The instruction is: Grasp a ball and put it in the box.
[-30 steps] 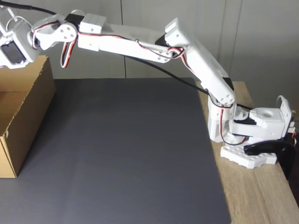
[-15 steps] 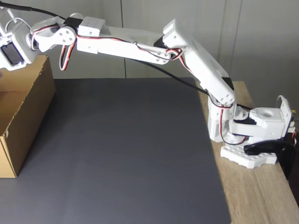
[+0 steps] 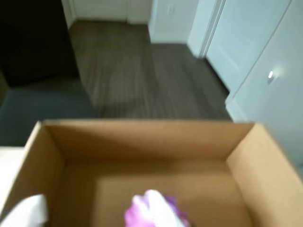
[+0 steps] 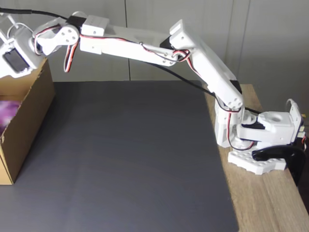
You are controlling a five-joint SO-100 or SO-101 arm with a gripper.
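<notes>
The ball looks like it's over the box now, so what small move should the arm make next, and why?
Probably lift the arm clear. The ball already shows as a pink blur inside the box, within its walls, so the drop looks done.

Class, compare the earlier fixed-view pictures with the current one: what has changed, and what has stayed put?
A blurred pink-purple ball now shows inside the box, where none showed before; it looks just dropped. The arm shifted only slightly above the box. Box shifted slightly left; dark mat and base stayed put.

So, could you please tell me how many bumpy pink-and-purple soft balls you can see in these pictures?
1. The blurred pink, purple and white ball is inside the brown cardboard box in the wrist view, and just inside the box's open top in the fixed view. Others may be hidden.
</notes>
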